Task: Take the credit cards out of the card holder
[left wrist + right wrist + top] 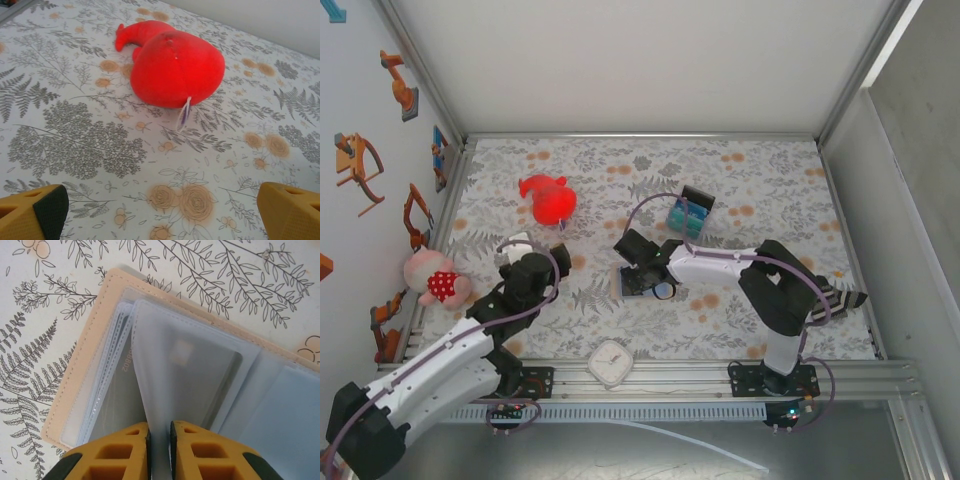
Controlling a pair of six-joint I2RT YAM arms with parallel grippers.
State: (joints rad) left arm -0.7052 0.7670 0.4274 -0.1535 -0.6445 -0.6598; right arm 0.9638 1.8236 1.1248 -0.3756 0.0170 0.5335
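Top view
Bench [770, 180]: covered in floral cloth, with both arms at its near edge.
Left claw [525, 248]: over the left part of the bench, pointing toward the red plush [548, 200] and apart from it.
Right claw [632, 268]: down at mid-bench on the holder [622, 285], which is mostly hidden under it.
Block [688, 212]: blue and teal, just behind the right claw and apart from the holder.
Doll [435, 278]: pink, at the left edge.
Clock [611, 362]: white, at the near edge between the arm bases.
Striped cloth [840, 297]: at the right edge, beside the right arm.

Left wrist view
Left claw [160, 220]: fingers [32, 215] are far apart at the bottom corners, with nothing between them and bare cloth below.
Red plush [175, 67]: lies on the bench ahead of the claw, a small tag hanging at its near side.

Right wrist view
Holder [94, 325]: lies open on the bench, tan cover underneath and pale frosted sleeves fanned on top.
Right claw [160, 450]: fingers [125, 450] are nearly together, clamped on the near edge of one sleeve leaf that stands up from the stack.
Card [200, 380]: a greyish rectangle seen dimly through that sleeve, inside its pocket.
Other sleeves: small digits show through one at the left; their contents cannot be told.
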